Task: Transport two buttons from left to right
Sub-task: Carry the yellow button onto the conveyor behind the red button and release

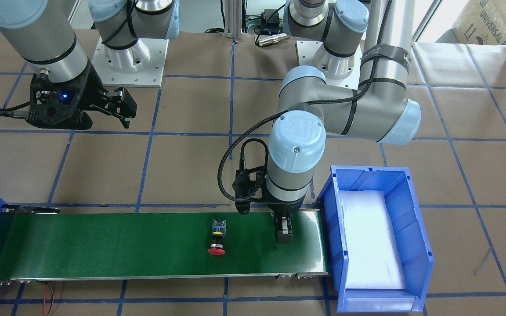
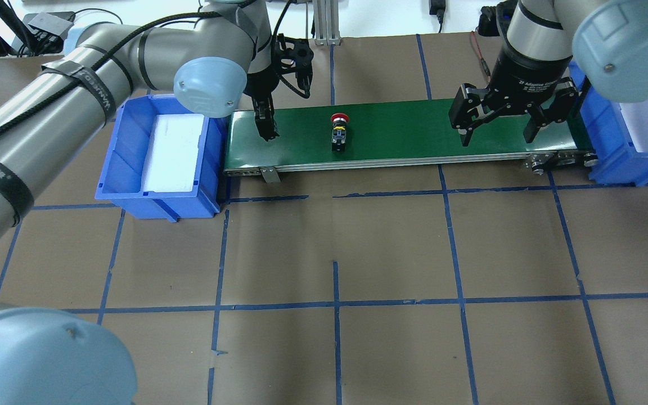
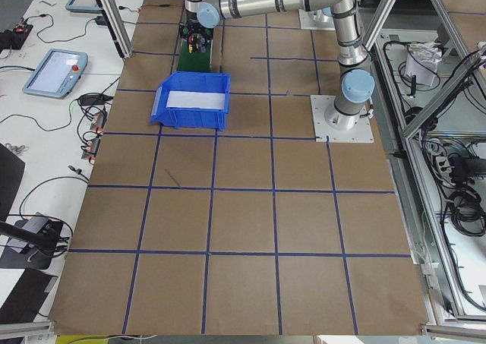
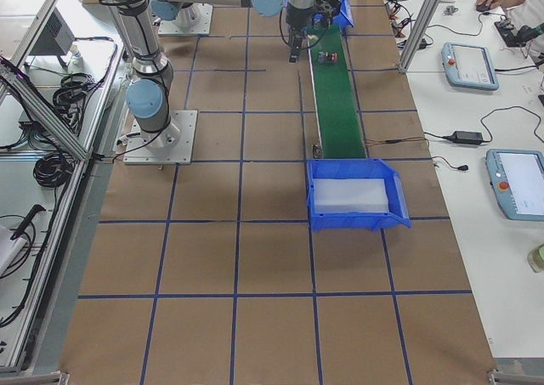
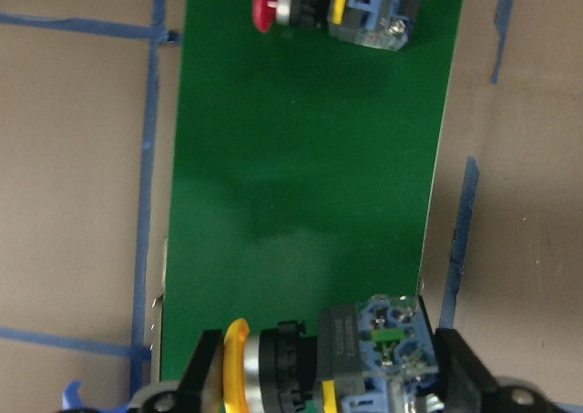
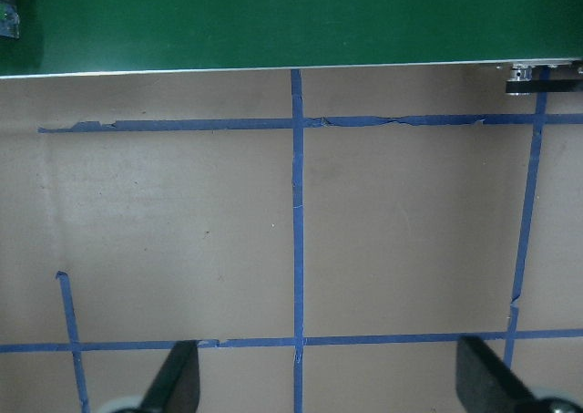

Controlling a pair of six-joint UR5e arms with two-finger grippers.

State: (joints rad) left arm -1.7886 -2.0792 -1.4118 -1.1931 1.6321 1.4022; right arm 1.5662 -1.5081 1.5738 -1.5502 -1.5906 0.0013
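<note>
My left gripper (image 2: 266, 122) is shut on the yellow-capped button (image 5: 351, 363), low over the left end of the green conveyor belt (image 2: 403, 132). Its fingers (image 5: 463, 376) clamp the button's yellow cap and blue rear end. In the front view the gripper (image 1: 283, 233) hides this button. The red-capped button (image 2: 338, 131) lies on its side on the belt, a little to the right of the left gripper; it also shows in the front view (image 1: 217, 239) and at the top of the left wrist view (image 5: 337, 3). My right gripper (image 2: 496, 135) is open and empty above the brown table beside the belt.
A blue bin (image 2: 116, 147) with white foam stands at the belt's left end, right beside my left gripper. A second blue bin (image 2: 605, 153) stands at the belt's right end. Brown table (image 2: 335, 253) with blue tape lines lies in front of the belt.
</note>
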